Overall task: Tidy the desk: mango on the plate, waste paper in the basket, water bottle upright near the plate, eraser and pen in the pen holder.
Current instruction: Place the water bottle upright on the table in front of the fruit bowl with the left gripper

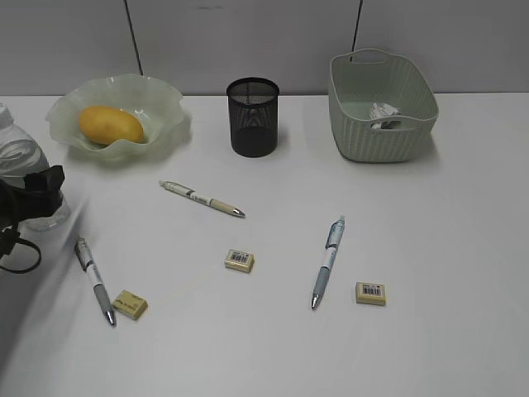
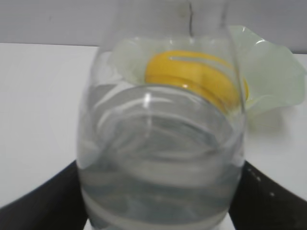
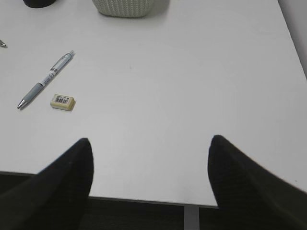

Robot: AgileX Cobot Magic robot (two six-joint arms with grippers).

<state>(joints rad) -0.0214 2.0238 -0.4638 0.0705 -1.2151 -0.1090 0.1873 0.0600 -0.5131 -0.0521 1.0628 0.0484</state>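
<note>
Done: mango (image 1: 110, 124) on plate (image 1: 165, 99), upper left; waste paper (image 1: 383, 113) in basket (image 1: 364, 141), upper right. In progress: your left gripper (image 1: 40, 188) open around upright water bottle (image 1: 21, 161), left edge, near plate. Left: three pens, three erasers on surface (image 1: 446, 248); pen holder (image 1: 253, 117) top centre. Right gripper (image 3: 148, 182) released, empty.

Open desk (image 1: 463, 248) right of the blue pen (image 1: 328, 260) and eraser (image 1: 370, 293); cluttered left half, with pens, erasers, water bottle (image 1: 21, 178) beside plate (image 1: 169, 103).

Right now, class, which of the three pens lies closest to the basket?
The blue-barrelled pen, right of centre; the cream pen and the grey pen lie farther left of the basket.
</note>
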